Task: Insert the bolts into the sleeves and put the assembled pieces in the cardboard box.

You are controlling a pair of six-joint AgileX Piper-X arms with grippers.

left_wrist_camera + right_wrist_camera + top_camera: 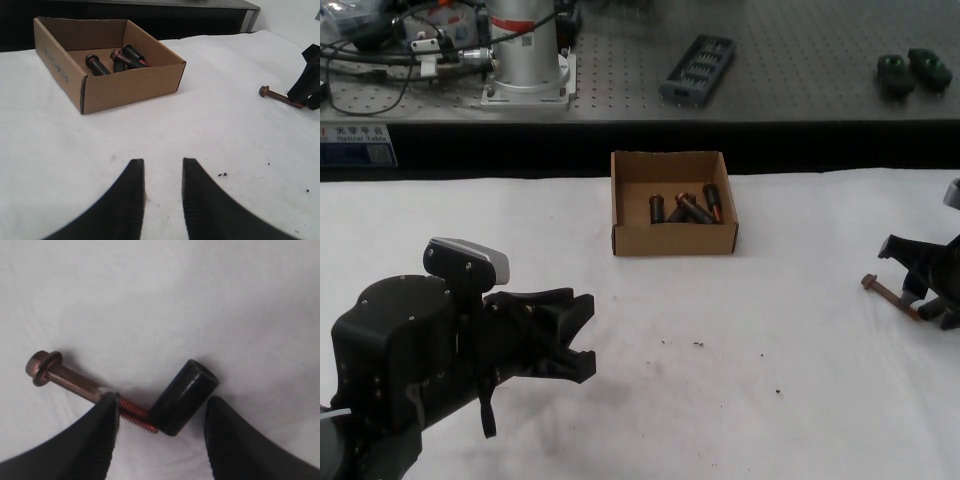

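Right tool (163, 399) spread over sleeve (184, 396), bolt (70, 379) just beside; left tool (163, 162) parted

Bench layout: on the cloth (770, 330), the cardboard box (674, 205) sits ahead of the left gripper (575, 335) and slightly to its right, well apart from it, with several assembled pieces (685, 208) lying together inside. Far off to that gripper's right, near the cloth's edge, the right gripper (162, 402) stands over a loose bolt (70, 377) and sleeve (184, 396). The sleeve lies between its spread fingers (100, 440), and the bolt's threaded tip meets the sleeve's end, its head pointing out toward the box side. Behind the box, past the cloth, an optical table (800, 80) carries a metal post (525, 50).
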